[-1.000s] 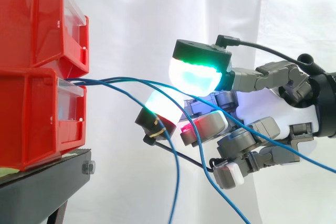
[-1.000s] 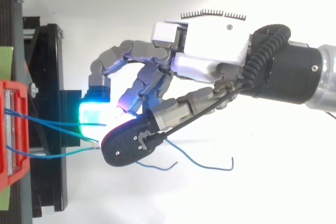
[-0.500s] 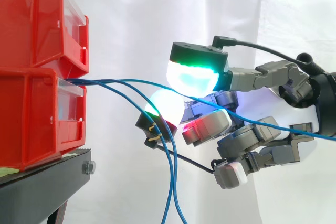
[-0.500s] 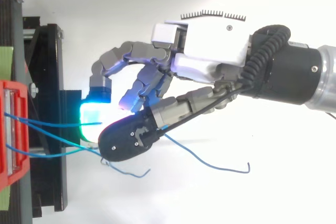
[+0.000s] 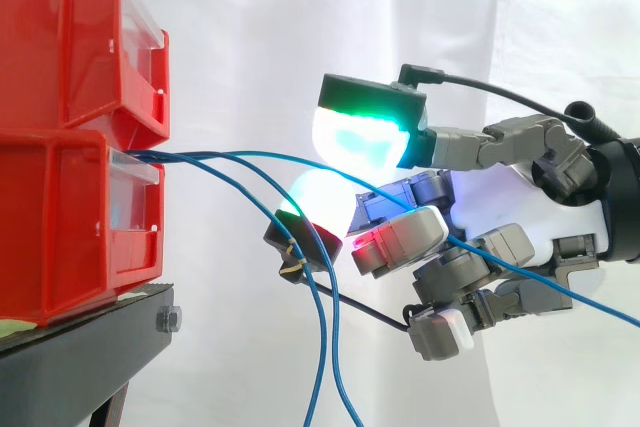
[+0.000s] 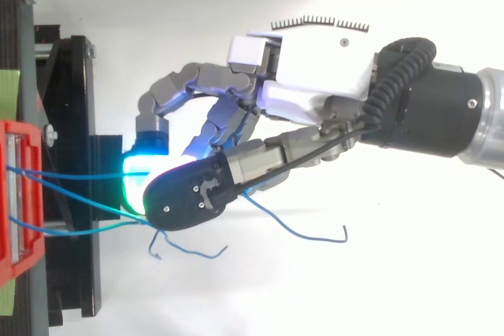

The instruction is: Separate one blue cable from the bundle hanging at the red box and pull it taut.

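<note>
Two red bins are stacked at the left, and blue cables leave the lower bin (image 5: 60, 227) at its front lip. One blue cable (image 5: 262, 155) arcs right into my hand (image 5: 540, 197). It passes under the green-glowing thumb pad (image 5: 362, 139) and over the curled fingers (image 5: 400, 237), then slopes down to the right edge. Two other blue cables (image 5: 332, 347) hang down just left of the fingers. From above, the hand (image 6: 315, 60) reaches left toward the bin (image 6: 16, 194), with the thumb laid over a glowing fingertip and loose cable ends (image 6: 315, 235) trailing below it.
The bins sit on a black stand (image 5: 80, 357), which also shows from above (image 6: 75, 116). The upper red bin (image 5: 70, 37) overhangs the cable exit. A white curtain is behind everything.
The cable through the hand slopes lower at the right than half a second ago. The thumb pad has shifted slightly left. The loose cable ends have swung about under the hand.
</note>
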You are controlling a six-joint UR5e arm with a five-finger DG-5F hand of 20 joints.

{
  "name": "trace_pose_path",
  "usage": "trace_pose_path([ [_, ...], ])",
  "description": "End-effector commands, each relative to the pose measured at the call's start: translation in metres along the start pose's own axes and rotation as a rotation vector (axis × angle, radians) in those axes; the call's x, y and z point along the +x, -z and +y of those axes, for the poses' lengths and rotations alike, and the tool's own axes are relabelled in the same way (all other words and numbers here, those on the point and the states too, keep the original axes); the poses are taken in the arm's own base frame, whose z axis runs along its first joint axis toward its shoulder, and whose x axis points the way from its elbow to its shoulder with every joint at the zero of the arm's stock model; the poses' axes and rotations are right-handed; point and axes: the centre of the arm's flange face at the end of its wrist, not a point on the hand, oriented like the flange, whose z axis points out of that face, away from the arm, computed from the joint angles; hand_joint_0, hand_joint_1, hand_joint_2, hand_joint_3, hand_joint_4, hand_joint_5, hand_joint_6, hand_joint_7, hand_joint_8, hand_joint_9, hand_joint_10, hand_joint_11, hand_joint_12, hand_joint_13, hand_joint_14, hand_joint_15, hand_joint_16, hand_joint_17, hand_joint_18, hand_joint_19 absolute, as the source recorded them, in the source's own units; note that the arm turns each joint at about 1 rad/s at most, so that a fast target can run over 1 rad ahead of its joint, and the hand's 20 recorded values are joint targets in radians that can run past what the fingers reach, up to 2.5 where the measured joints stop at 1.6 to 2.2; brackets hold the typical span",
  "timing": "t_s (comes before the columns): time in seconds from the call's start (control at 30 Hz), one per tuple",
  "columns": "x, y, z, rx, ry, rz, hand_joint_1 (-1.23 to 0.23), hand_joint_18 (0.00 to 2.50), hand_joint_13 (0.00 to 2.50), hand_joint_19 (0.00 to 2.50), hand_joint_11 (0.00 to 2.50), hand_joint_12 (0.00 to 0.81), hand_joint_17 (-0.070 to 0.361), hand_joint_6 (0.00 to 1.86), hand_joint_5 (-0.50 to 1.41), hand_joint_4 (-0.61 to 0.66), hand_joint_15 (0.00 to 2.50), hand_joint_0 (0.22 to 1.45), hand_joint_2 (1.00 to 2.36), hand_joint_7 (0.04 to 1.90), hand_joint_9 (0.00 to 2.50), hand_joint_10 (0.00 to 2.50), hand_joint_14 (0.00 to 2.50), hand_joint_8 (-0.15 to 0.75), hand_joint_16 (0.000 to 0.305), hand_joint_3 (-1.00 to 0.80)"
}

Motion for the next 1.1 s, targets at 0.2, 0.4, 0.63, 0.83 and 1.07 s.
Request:
trace_pose_path([
  [0.2, 0.0000, 0.0000, -0.0003, 0.001, 0.000, 0.000, -0.74, 1.03, 1.21, 0.93, 1.64, 0.331, 0.109, 0.86, -0.20, 0.12, 1.65, 0.60, 1.01, 1.05, 1.13, 0.05, 0.78, 0.249, 0.048, -0.35],
  [0.4, 0.0000, 0.0000, -0.0003, 0.001, -0.001, 0.000, -0.50, 1.04, 1.21, 0.93, 1.61, 0.341, 0.114, 0.85, -0.20, 0.13, 1.60, 0.55, 1.00, 1.03, 1.14, 0.07, 0.82, 0.269, 0.050, -0.50],
  [0.63, 0.0000, -0.0002, -0.0001, -0.001, 0.000, 0.000, -0.55, 1.04, 1.22, 0.93, 1.62, 0.346, 0.115, 0.85, -0.19, 0.11, 1.59, 0.60, 1.01, 1.01, 1.15, 0.06, 0.82, 0.275, 0.051, -0.28],
  [0.83, -0.0003, -0.0002, -0.0001, -0.001, 0.000, -0.003, -0.71, 1.12, 1.23, 0.88, 1.44, 0.396, 0.133, 0.87, -0.19, 0.13, 1.47, 0.60, 1.01, 1.03, 1.12, 0.30, 0.95, 0.318, 0.059, -0.08],
  [1.07, -0.0003, -0.0002, -0.0001, -0.001, 0.000, -0.003, -0.74, 1.07, 1.21, 0.88, 1.51, 0.373, 0.126, 0.88, -0.20, 0.09, 1.55, 0.62, 1.01, 1.01, 1.10, 0.23, 0.86, 0.286, 0.056, -0.12],
])
